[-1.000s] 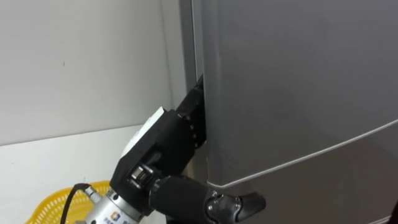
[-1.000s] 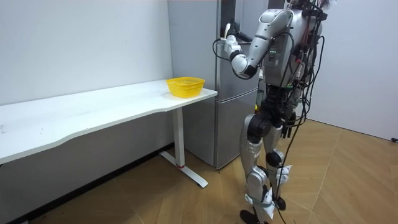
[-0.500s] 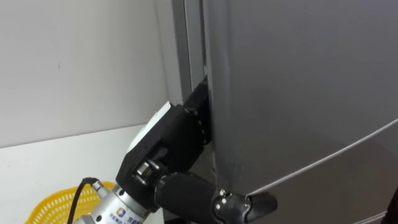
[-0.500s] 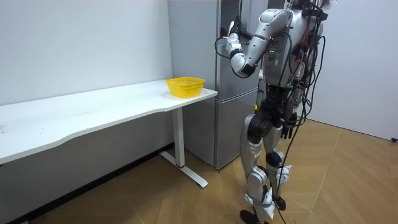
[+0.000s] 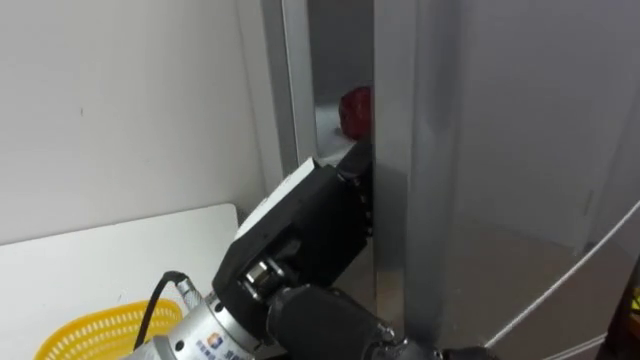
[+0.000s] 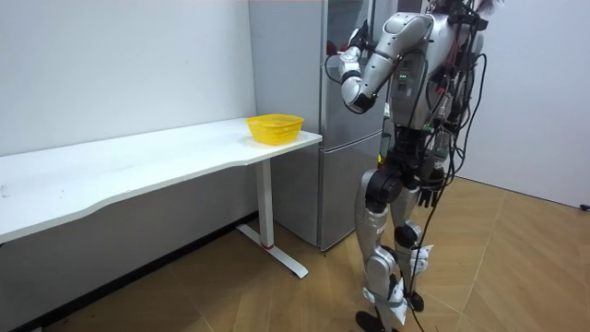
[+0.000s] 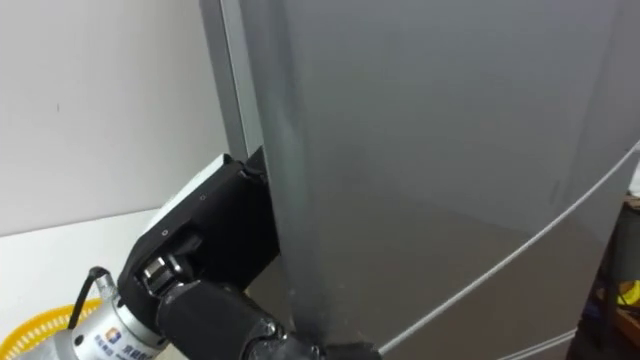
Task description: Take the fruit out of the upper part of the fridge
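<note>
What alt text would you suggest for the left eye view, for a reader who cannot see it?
The robot's left hand is at the edge of the grey upper fridge door, which stands ajar; through the gap a red item shows inside. At lower left, a yellow basket sits on a white table against a white wall.

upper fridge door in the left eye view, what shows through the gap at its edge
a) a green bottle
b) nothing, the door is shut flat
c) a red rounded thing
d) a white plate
C: the upper fridge door stands ajar, and a red rounded thing shows inside the gap, just above the left robot hand at the door's edge.
</note>
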